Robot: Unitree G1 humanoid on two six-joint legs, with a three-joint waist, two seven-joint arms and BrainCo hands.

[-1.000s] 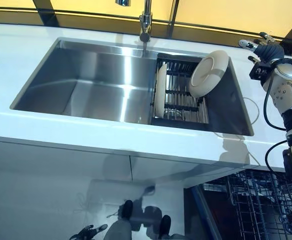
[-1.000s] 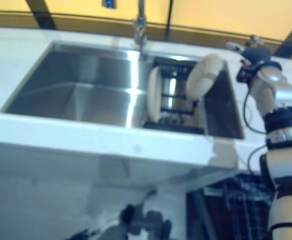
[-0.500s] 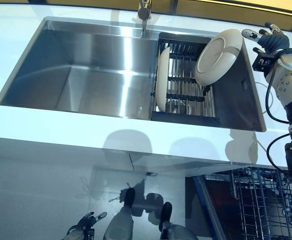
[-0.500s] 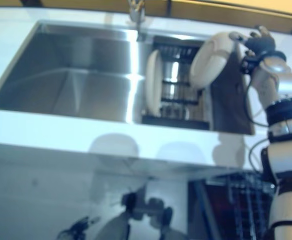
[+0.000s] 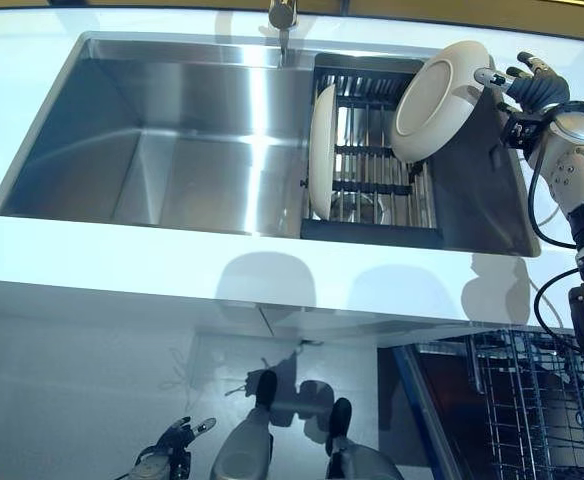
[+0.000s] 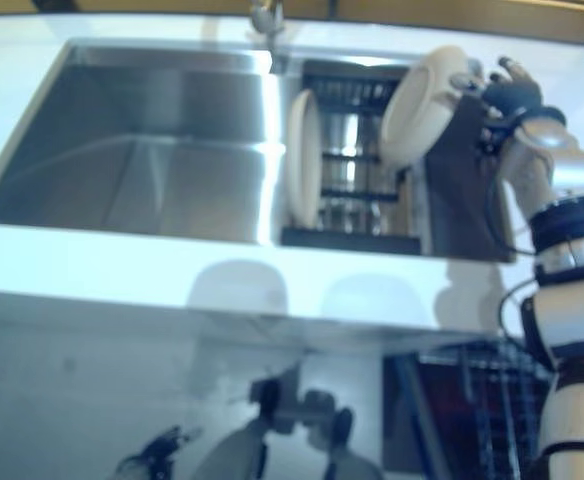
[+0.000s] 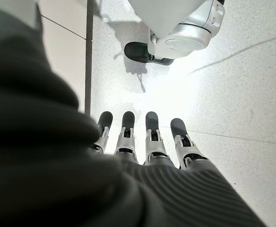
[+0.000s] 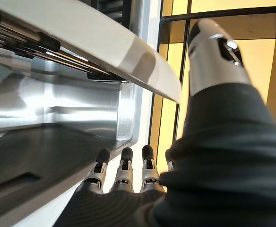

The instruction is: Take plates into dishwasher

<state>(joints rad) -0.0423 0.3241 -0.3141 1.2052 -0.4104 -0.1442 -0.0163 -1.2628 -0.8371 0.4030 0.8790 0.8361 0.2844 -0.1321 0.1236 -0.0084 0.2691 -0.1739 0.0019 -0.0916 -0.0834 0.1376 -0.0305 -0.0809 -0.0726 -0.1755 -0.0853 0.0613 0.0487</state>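
Tilted plate (image 5: pixel 440 100) on rack (image 5: pixel 372 165) — face toward the sink, rim seemingly between right hand (image 5: pixel 528 85)'s spread fingers.

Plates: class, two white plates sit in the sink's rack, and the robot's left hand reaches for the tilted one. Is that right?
Not quite: the right hand reaches for the tilted plate, as the left eye view shows. The left hand hangs low. The other plate stands in the rack.
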